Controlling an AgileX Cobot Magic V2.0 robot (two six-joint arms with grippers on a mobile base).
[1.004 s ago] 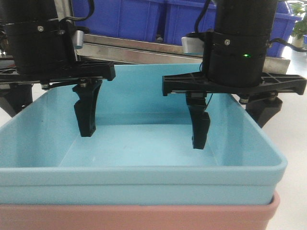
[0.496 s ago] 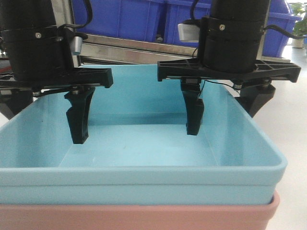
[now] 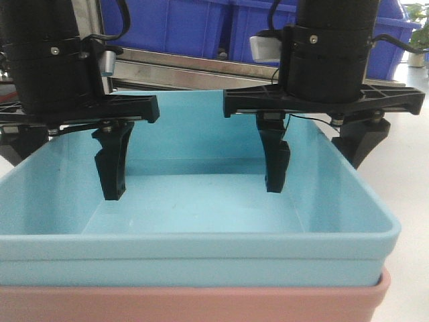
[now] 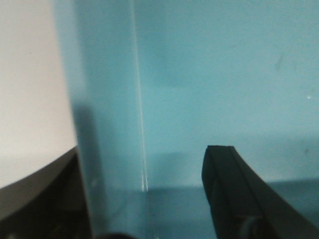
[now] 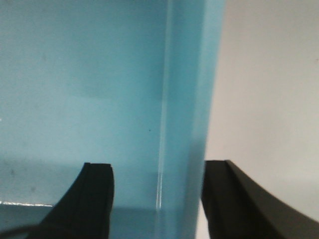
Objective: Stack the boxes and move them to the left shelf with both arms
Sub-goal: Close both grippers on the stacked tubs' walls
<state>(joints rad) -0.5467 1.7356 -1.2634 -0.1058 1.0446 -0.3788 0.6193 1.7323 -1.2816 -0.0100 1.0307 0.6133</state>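
Straddling side walls of blue bin [image 3: 201, 248]: left gripper [image 3: 65, 173] and right gripper [image 3: 315, 173], jaws wide, 1 finger inside, 1 outside. Nested in pink bin [image 3: 188, 305].

Close front view; wrist views, perhaps downward, on same blue box [image 3: 201, 249]

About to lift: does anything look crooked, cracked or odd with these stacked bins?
Nothing stands out. The blue bin sits level, nested in the pink bin; left gripper and right gripper each straddle a side wall, open.
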